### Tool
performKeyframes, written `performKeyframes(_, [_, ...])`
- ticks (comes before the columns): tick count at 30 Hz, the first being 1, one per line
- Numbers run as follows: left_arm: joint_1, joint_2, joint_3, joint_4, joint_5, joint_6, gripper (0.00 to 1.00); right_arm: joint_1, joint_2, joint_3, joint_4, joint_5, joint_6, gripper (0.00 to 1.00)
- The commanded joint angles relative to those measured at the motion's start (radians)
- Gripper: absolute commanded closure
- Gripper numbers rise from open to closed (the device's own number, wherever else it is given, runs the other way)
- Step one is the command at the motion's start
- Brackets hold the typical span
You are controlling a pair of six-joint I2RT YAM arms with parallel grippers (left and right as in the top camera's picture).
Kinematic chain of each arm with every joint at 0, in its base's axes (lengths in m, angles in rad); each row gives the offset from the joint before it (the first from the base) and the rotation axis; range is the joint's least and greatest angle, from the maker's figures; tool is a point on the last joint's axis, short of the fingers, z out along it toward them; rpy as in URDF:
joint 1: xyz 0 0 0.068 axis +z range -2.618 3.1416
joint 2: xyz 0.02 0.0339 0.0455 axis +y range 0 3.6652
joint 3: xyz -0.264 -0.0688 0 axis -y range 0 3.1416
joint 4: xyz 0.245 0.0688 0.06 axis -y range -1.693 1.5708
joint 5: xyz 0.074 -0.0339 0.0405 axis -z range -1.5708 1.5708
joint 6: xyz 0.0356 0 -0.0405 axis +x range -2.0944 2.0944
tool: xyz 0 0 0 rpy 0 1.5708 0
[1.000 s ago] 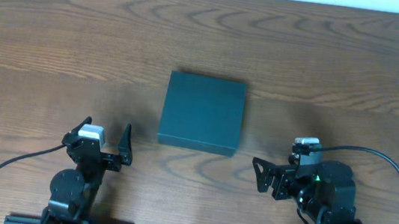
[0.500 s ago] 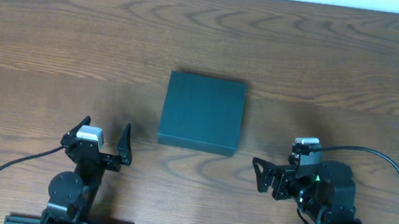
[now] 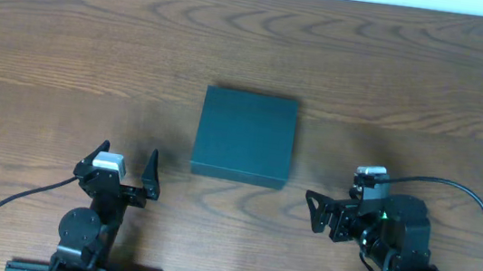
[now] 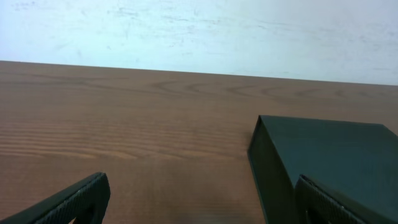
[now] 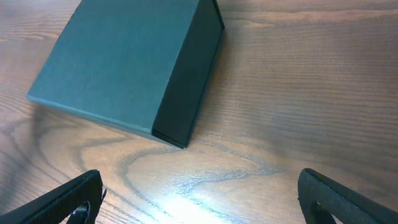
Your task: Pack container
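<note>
The container (image 3: 246, 137), a dark teal rectangular box with its lid shut, lies flat in the middle of the wooden table. It also shows at the right of the left wrist view (image 4: 339, 152) and at the upper left of the right wrist view (image 5: 118, 62). My left gripper (image 3: 126, 156) is open and empty, near the table's front edge, left of and below the box. My right gripper (image 3: 334, 201) is open and empty, to the front right of the box. Both grippers are apart from the box. No snack packets are in view.
The wooden table (image 3: 413, 73) runs bare to a pale wall at the far edge. Black cables (image 3: 478, 217) loop from both wrists out beside the arms.
</note>
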Motion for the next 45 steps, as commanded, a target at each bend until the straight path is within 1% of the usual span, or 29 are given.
performKeyframes(1, [-0.003, -0.008, -0.038, -0.008, -0.025, -0.004, 0.04, 0.006, -0.003, 0.004, 0.000, 0.003, 0.006, 0.01])
performKeyframes(6, [-0.003, -0.008, -0.038, -0.008, -0.025, -0.004, 0.04, 0.010, -0.011, 0.000, -0.014, 0.109, -0.089, 0.01])
performKeyframes(10, [-0.003, -0.008, -0.038, -0.008, -0.025, -0.004, 0.04, 0.015, -0.101, -0.030, -0.007, 0.231, -0.180, 0.01])
performKeyframes(15, [-0.003, -0.008, -0.038, -0.008, -0.025, -0.004, 0.04, 0.014, -0.234, -0.124, 0.047, 0.326, -0.182, 0.01])
performKeyframes(22, [-0.003, -0.008, -0.038, -0.008, -0.025, -0.004, 0.04, 0.008, -0.384, -0.322, 0.208, 0.328, -0.177, 0.01])
performKeyframes(30, [-0.003, -0.008, -0.038, -0.008, -0.025, -0.004, 0.04, 0.006, -0.423, -0.326, 0.233, 0.359, -0.190, 0.01])
performKeyframes(36, [-0.003, -0.008, -0.038, -0.008, -0.025, -0.004, 0.04, 0.001, -0.546, -0.326, 0.233, 0.359, -0.190, 0.01])
performKeyframes(45, [-0.003, -0.008, -0.038, -0.008, -0.025, -0.004, 0.04, 0.001, -0.544, -0.326, 0.232, 0.355, -0.189, 0.01])
